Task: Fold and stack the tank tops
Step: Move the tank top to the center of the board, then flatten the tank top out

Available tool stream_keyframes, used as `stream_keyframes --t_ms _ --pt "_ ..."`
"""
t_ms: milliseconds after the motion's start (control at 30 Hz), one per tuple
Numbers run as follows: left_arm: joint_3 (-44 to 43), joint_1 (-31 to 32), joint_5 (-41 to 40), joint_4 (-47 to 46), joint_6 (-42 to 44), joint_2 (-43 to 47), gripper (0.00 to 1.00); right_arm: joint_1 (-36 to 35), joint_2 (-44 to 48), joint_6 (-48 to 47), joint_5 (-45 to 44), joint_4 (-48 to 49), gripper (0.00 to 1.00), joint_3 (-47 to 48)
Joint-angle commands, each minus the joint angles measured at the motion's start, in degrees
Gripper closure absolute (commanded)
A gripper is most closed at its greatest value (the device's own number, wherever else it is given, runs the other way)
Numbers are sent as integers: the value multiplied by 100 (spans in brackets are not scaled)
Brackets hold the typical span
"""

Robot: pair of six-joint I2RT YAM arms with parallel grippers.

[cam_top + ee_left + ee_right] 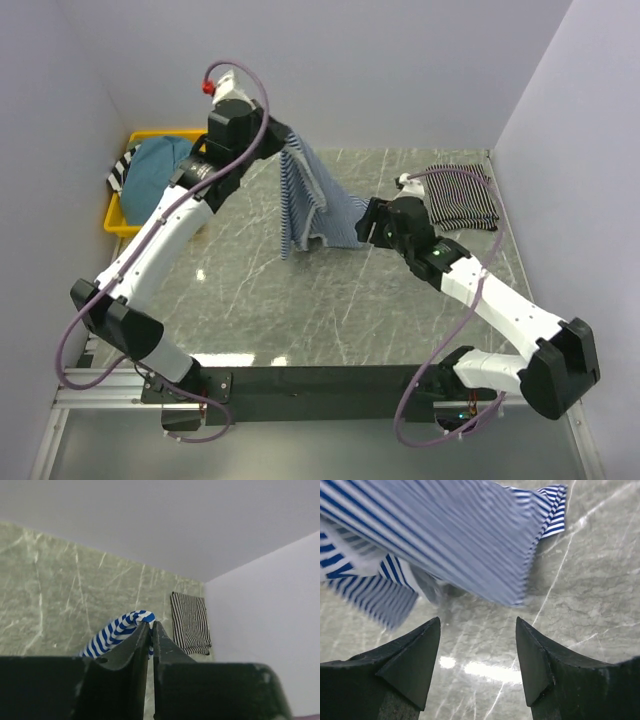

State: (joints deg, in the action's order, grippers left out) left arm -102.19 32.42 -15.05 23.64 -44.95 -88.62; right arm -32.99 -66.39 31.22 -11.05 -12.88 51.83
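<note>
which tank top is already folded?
The black-and-white striped top, lying flat at far right. The blue-striped top hangs from the left gripper; the teal top is heaped in the bin.

glossy marble-look table [300, 300], soft cloth tank top [310, 200]

Scanning every view right now: no words, labels, brands or numbers I can read, on the blue-striped tank top [312, 200] or elsewhere.

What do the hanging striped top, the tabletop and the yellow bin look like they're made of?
Top: thin soft fabric, matte; it drapes in folds. Tabletop: glossy grey-green marble look, white veins and glare; stone or laminate, unclear. Bin: likely hard plastic, smooth moulded rim.
</note>
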Motion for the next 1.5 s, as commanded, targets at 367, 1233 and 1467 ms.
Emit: stream_keyframes --t_ms 367,1233,1467 --pt "1712 -2302 1698 -835 -902 -1121 94 486 -2069 -108 -285 673 30 502" --pt "2088 -2539 1769 -958 -620 -351 29 1708 -4795 77 612 76 54 2718" --pt "3167 -2531 1311 -466 -866 608 32 1630 -5120 121 718 120 53 2920"
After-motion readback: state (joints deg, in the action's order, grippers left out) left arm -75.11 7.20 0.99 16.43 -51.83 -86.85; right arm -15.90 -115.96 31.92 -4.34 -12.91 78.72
